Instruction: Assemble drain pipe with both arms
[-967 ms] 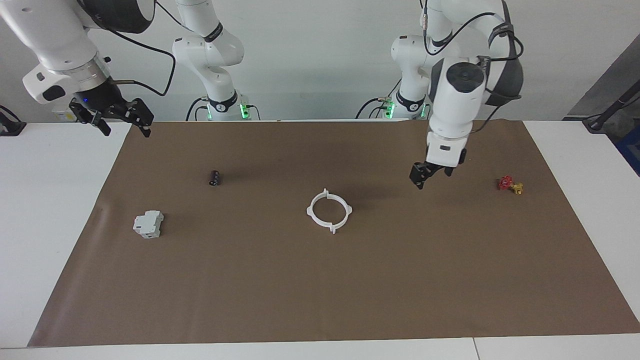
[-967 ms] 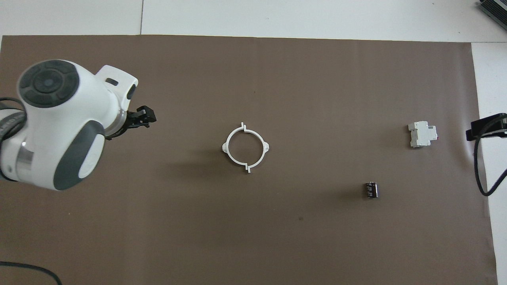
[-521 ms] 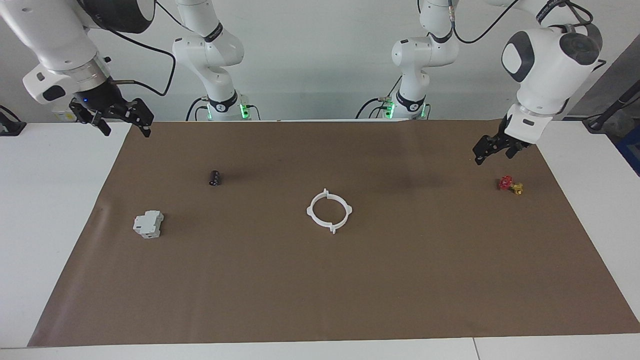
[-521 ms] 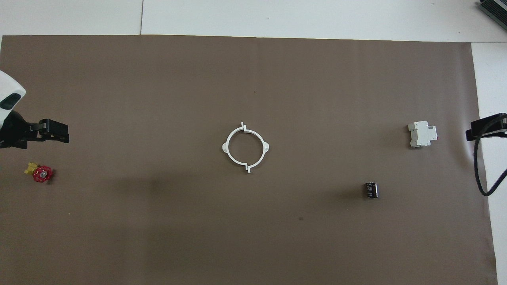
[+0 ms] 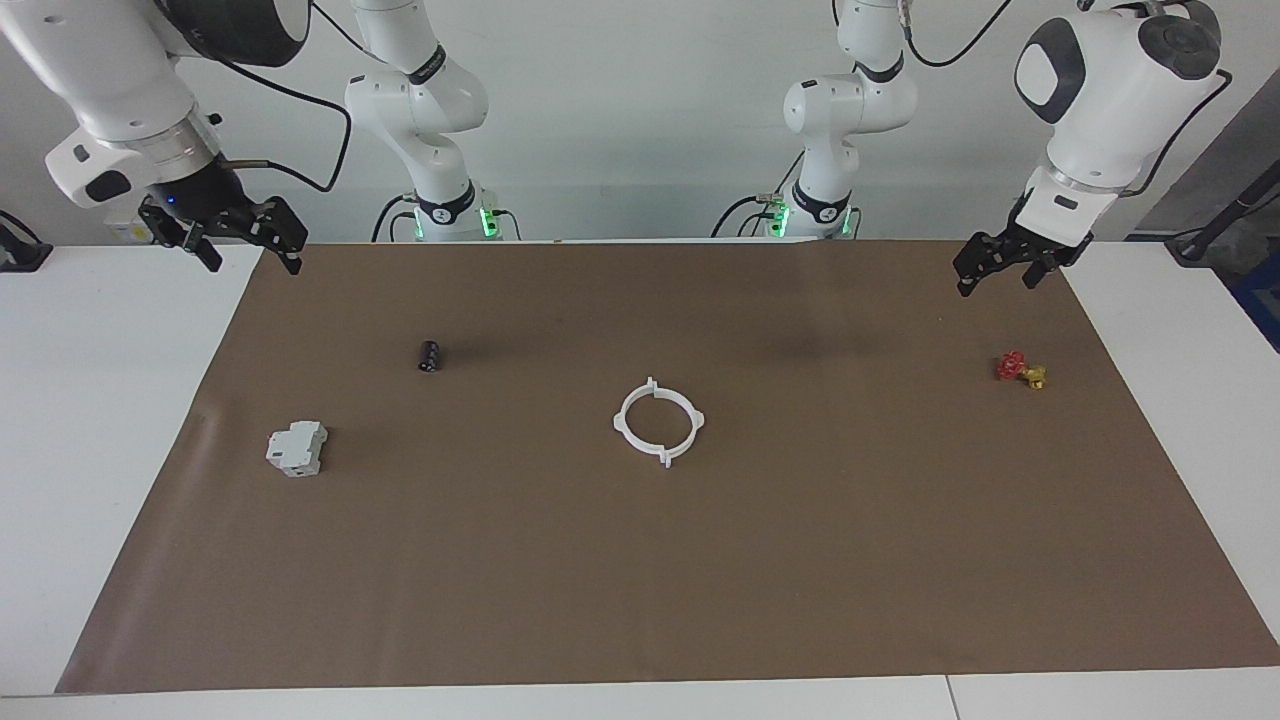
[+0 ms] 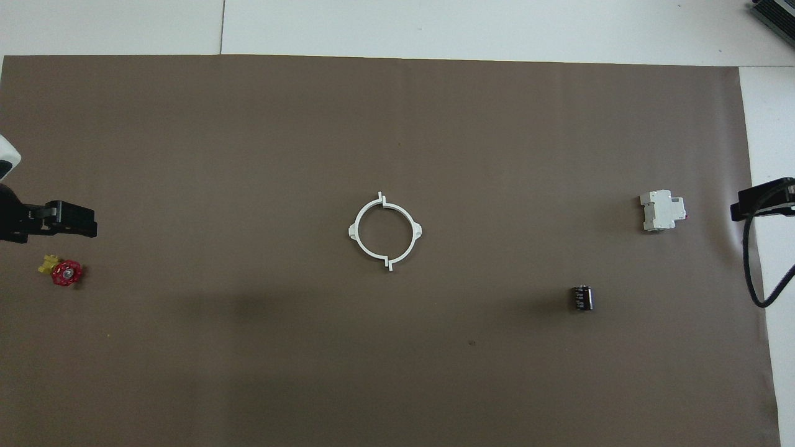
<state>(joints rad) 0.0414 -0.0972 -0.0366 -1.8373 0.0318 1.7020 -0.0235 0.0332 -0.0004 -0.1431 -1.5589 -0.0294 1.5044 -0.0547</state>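
The drain pipe [image 5: 698, 419] lies on the brown mat's middle as two white half-rings set together into one ring; it also shows in the overhead view [image 6: 352, 231]. Neither gripper touches it. My left gripper [image 5: 997, 280] is open and empty, raised over the mat's edge at the left arm's end, over a spot beside the red-and-yellow valve; it shows in the overhead view [image 6: 90, 221] too. My right gripper [image 5: 245, 245] is open and empty, raised over the mat's corner at the right arm's end, and waits; only its tip [image 6: 742, 208] shows from overhead.
A grey-white boxy block [image 5: 297, 448] [image 6: 663, 211] and a small black cylinder [image 5: 429, 355] [image 6: 582, 297] lie toward the right arm's end. A red-and-yellow valve piece [image 5: 1020, 369] [image 6: 62, 272] lies toward the left arm's end. White table [image 5: 100, 400] surrounds the brown mat [image 5: 640, 580].
My left gripper has swung away from beside the ring to the left arm's end of the mat and risen. The ring and the right arm have not moved.
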